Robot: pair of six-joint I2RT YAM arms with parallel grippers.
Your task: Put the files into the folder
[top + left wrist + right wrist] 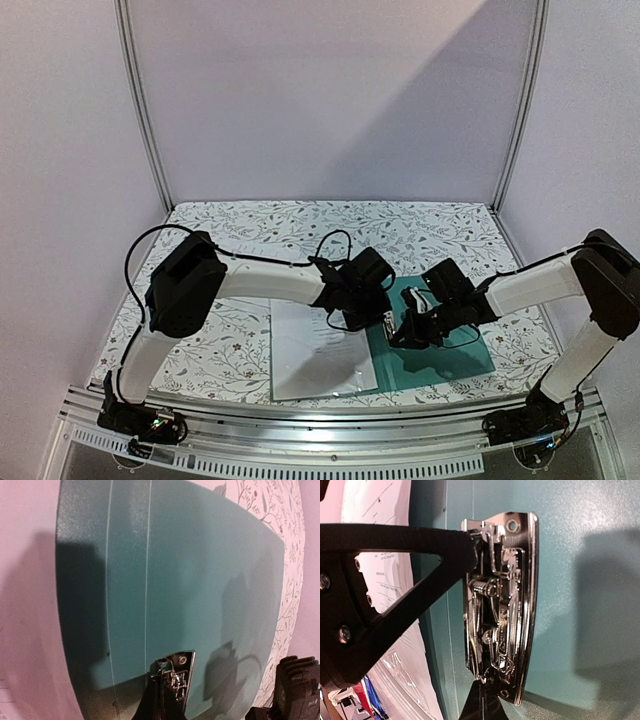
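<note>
The desk (250,225), under a cloth with a flower pattern, stands inside pale walls (320,100) that are well apart from the work, so I judge there is room on every side. The folder (450,360) lies open and flat at the near middle, a little to the right. The files (315,365) lie flat just beside it on its left. Their long edges run the same way, from the near edge to the far one, and I cannot tell whether the sheets overlap the folder's border. Both arms reach inward and meet over the folder's left strip, where the clip (502,605) sits with its long axis along that same direction. The right fingers (395,580) are at the clip: their closed tips are at its near end. They are clenched shut. The left fingers (380,308) hang just above the same clip from the far left side, and they are closed. The files lie to the left of both, on the left arm's side, so this arm is nearer to them. In my judgement, the sheets must slide to the right under the clip while the clip is held up, and thin paper flat on cloth will be hard to lift.
</note>
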